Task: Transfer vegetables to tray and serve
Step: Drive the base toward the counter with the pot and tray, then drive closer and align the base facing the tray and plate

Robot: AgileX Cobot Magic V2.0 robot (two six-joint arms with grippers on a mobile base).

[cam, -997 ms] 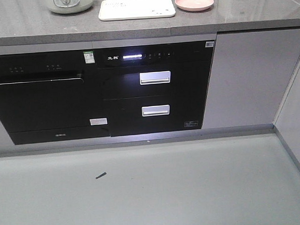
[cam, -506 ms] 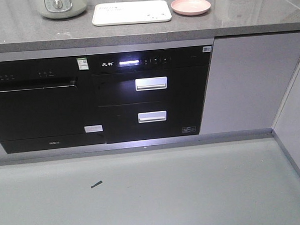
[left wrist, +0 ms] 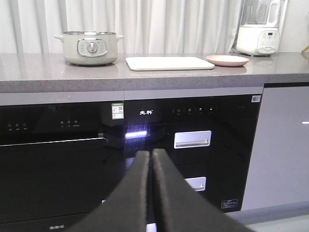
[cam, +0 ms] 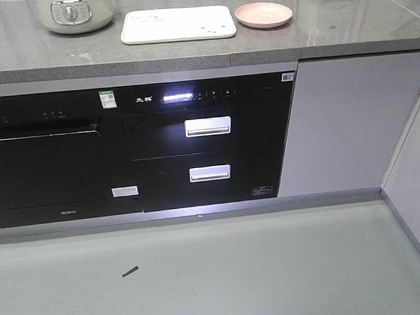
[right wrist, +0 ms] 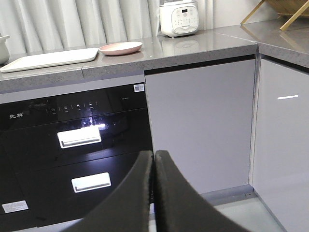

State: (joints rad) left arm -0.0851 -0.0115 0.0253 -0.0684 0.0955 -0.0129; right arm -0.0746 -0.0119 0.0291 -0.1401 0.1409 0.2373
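Kitchen cabinet front (cam: 348, 123): my left gripper (left wrist: 150, 162) and right gripper (right wrist: 153, 162) both hang low with fingers pressed together, empty. Tray (left wrist: 170, 63) lies above and beyond them on the counter (left wrist: 38, 77), bare, long axis along the edge, almost dead ahead of the left arm and well left of the right; no vegetables show in any view. Since a second ago, tray and counter sit lower and further left in the front view.

Tray (cam: 178, 24) on counter (cam: 330, 28) (pink plate (cam: 263, 14) beside)
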